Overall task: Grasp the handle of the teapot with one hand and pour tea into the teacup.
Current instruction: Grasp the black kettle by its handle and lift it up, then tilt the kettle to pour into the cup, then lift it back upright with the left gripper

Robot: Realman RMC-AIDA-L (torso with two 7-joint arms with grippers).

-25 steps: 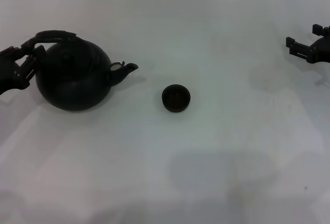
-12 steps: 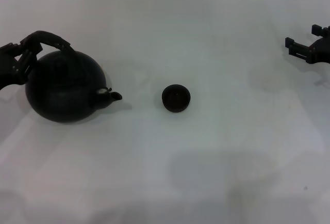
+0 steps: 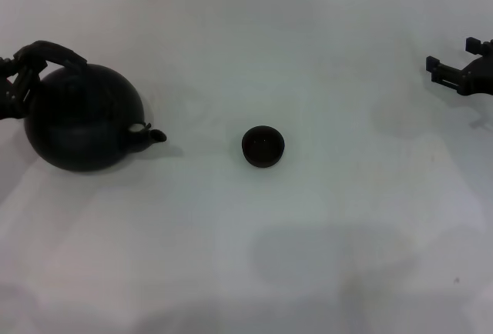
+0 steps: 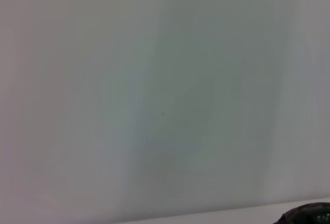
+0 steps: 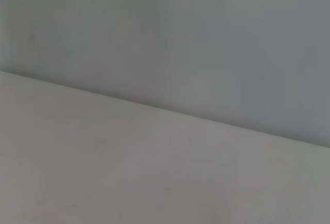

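Observation:
The round matte-black teapot (image 3: 77, 122) is at the far left in the head view, its short spout (image 3: 152, 135) pointing right toward the teacup. Its arched handle (image 3: 55, 51) rises over the pot's left top. My left gripper (image 3: 17, 78) is at the left edge, shut on the handle. The tiny black teacup (image 3: 263, 146) stands upright near the middle of the table, well apart from the spout. A dark sliver of the teapot (image 4: 309, 214) shows in the left wrist view. My right gripper (image 3: 454, 57) is parked at the far right edge, open and empty.
The white table (image 3: 308, 234) holds only the teapot and the teacup. A pale wall runs behind its far edge. The right wrist view shows only bare table and wall.
The teapot has moved left, away from the teacup, with my left gripper on its handle. Its spout has dropped lower and swung toward the front. The teacup and the right arm have not moved.

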